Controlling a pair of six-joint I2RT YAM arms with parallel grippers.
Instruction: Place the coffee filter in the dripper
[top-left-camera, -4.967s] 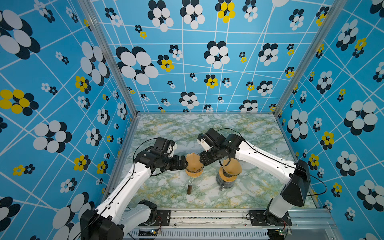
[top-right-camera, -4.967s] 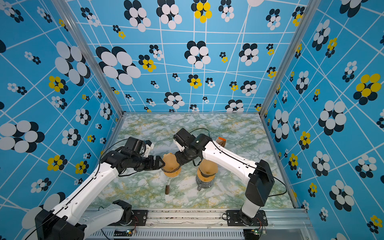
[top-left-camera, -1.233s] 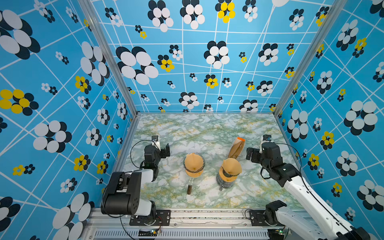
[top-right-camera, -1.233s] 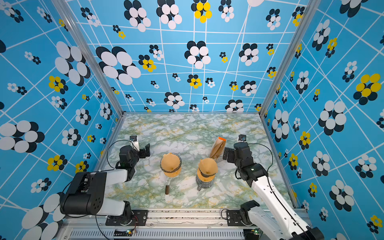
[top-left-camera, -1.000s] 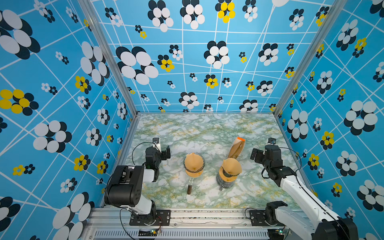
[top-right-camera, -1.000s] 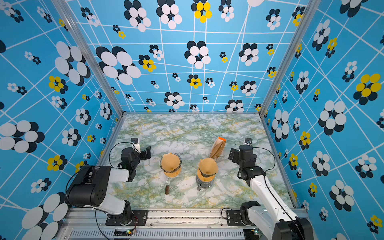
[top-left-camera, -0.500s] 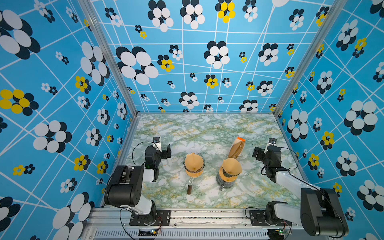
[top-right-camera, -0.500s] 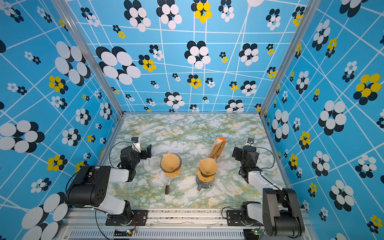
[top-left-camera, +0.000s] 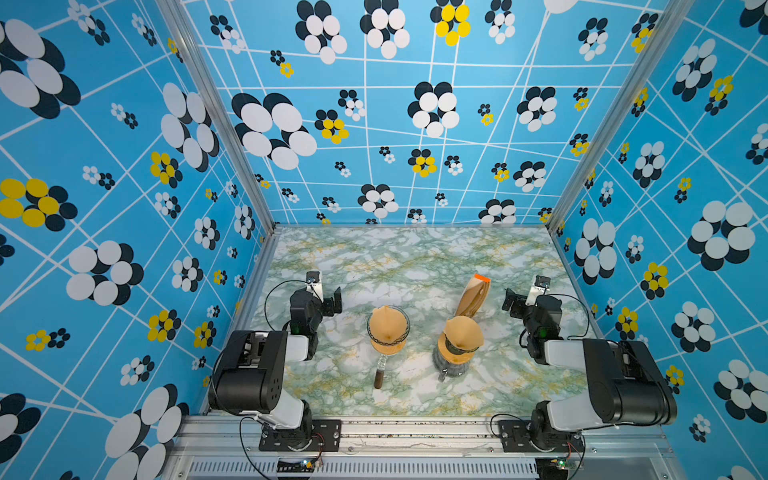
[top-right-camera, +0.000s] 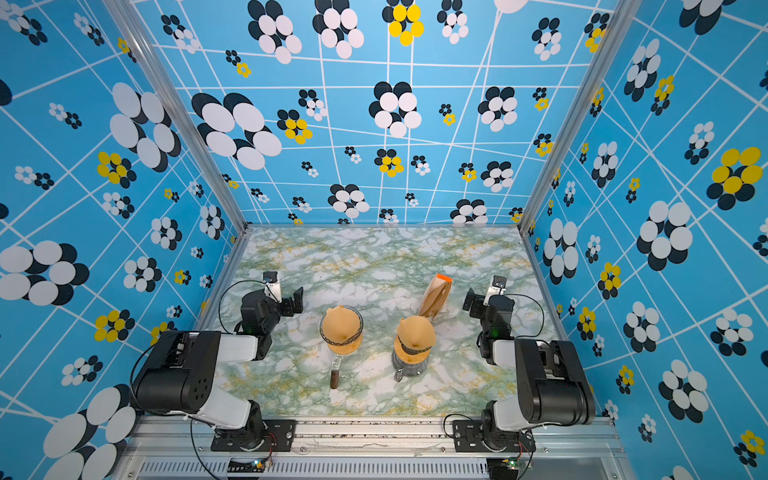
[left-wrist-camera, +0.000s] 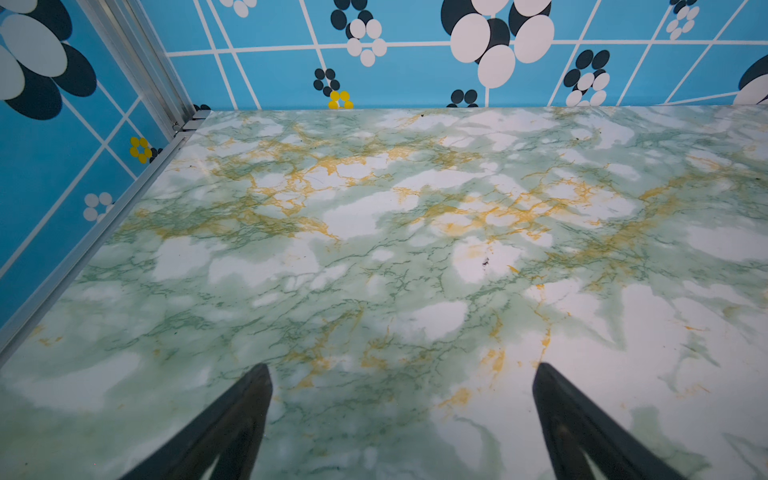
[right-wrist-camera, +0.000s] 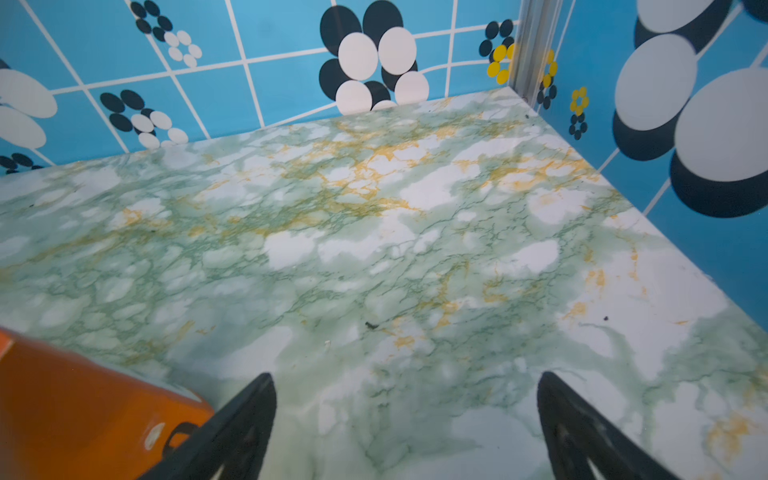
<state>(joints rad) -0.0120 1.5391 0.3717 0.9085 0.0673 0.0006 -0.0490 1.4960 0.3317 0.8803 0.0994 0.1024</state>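
Standing wide and empty above the marble surface (top-left-camera: 415, 257): left pincer (left-wrist-camera: 401, 365), right pincer (right-wrist-camera: 405, 374). Brown coffee filter (top-left-camera: 388, 326) sits inside the glass dripper (top-left-camera: 389, 351) between them.

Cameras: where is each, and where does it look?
Top views: high at the front, looking down on the table, left arm and right arm.
Left wrist: on the left arm, facing a back corner; open left gripper shows.
Right wrist: on the right arm, facing the opposite back corner; open right gripper and an orange object show.
Shared: marble table, flowered walls.
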